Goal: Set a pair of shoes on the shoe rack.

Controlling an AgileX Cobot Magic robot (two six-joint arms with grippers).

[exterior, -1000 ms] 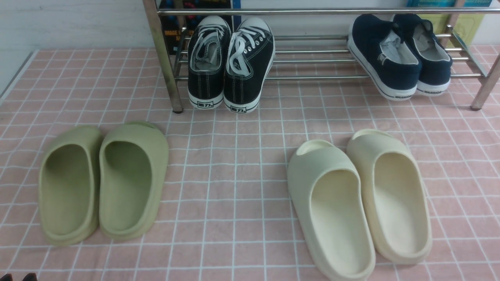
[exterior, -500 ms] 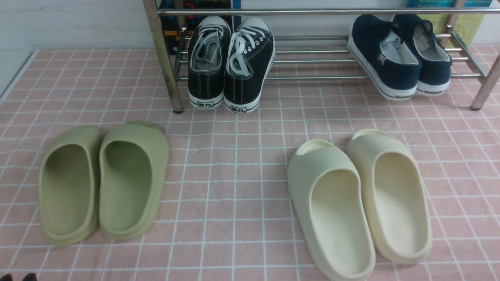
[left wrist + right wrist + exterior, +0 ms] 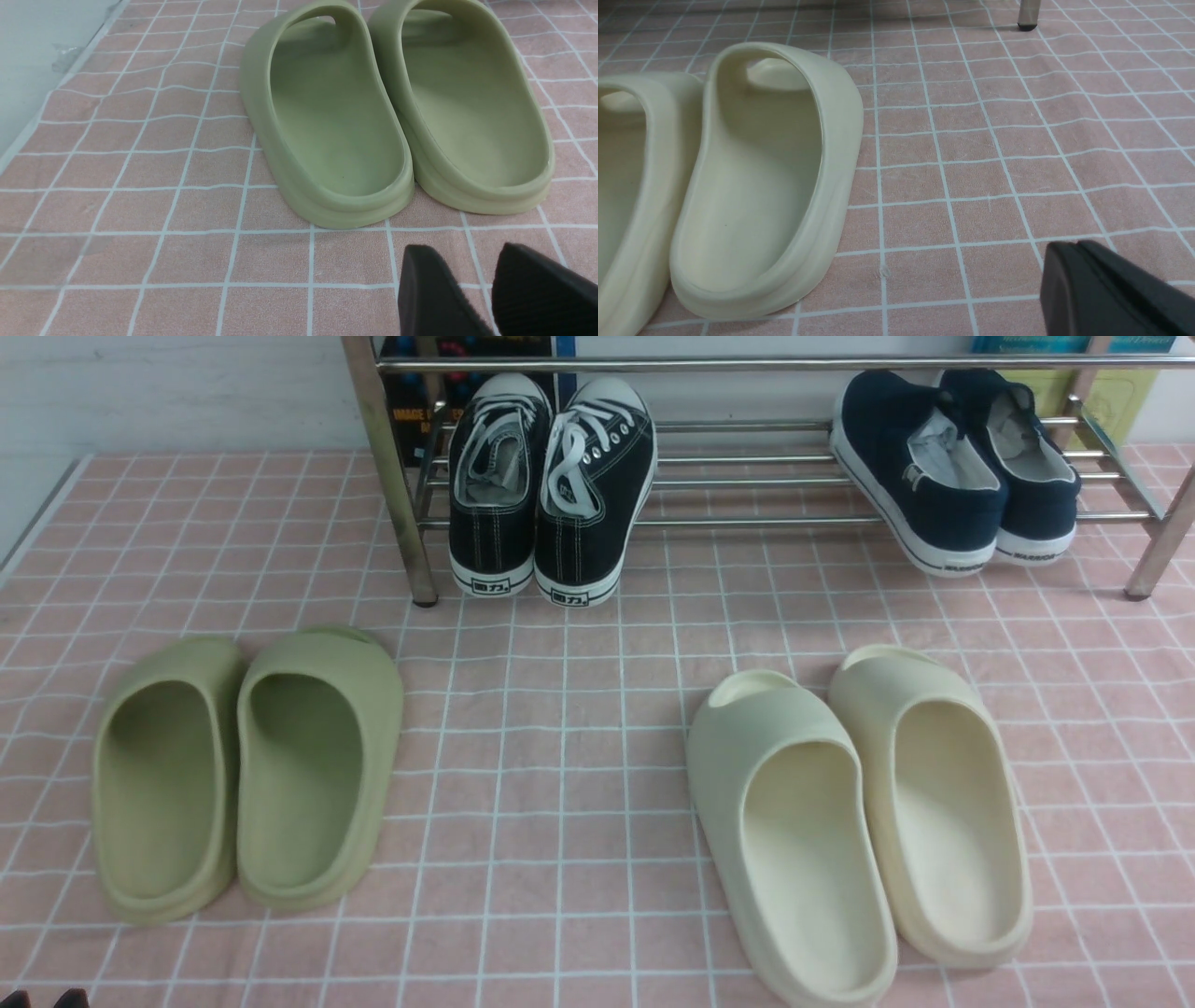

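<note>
Navy slip-ons sitting on low bars of metal rack, right end, heels hanging past front bar, so probably parked there as finished job imo. Toes point to back wall, heels toward robot; long axes run front to back, toes skewed a bit left. Left pincer slightly open, nothing in it, right pincer closed, empty too. Both sit back from rack, guessing to stay clear of shoes.

The left gripper has its jaws parted, with a gap between them; the right gripper's jaws are closed together.
</note>
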